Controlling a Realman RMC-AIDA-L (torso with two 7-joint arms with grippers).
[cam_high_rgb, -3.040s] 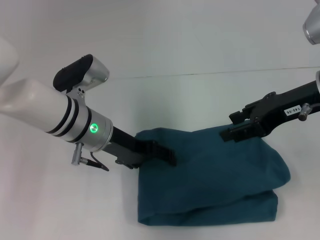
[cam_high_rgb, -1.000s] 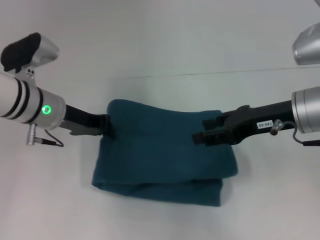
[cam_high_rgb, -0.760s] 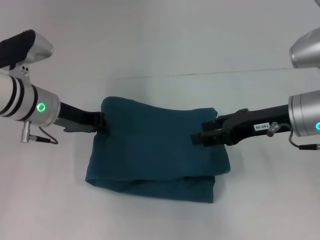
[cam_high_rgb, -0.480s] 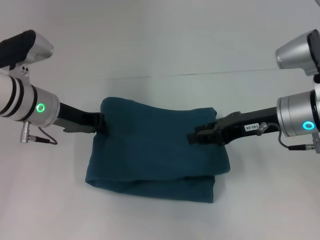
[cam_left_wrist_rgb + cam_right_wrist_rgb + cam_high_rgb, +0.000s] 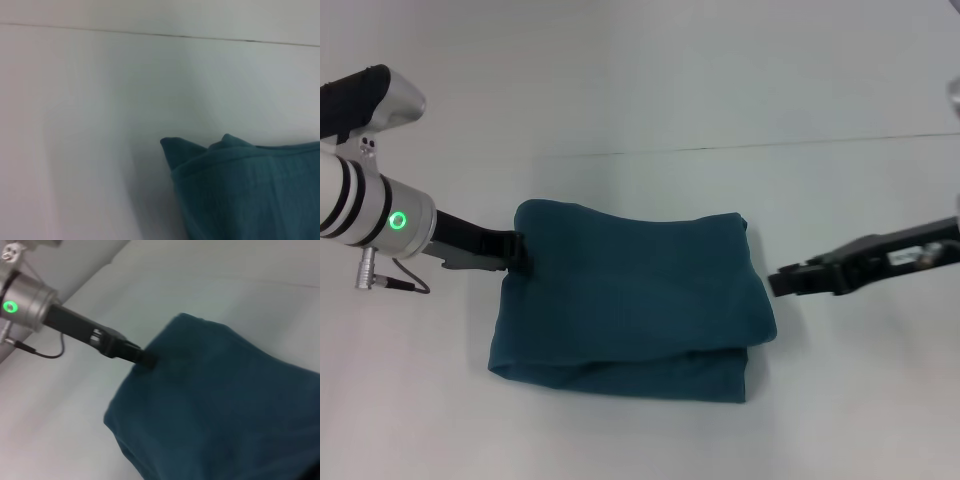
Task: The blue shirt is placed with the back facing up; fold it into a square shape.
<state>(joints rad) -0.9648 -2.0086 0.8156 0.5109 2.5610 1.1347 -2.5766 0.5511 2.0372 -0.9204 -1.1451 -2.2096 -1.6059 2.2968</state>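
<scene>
We see the blue shirt [image 5: 630,295] lying folded into a rough square at the middle of the white table [image 5: 650,90]. The left gripper [image 5: 515,253] pinches its left edge. The right gripper [image 5: 782,282] sits just beside the right edge, clear of the cloth, grip unreadable. The left wrist view shows only a pointed shirt corner [image 5: 172,147]. The right wrist view shows the left gripper's tip [image 5: 145,360] on the cloth.
</scene>
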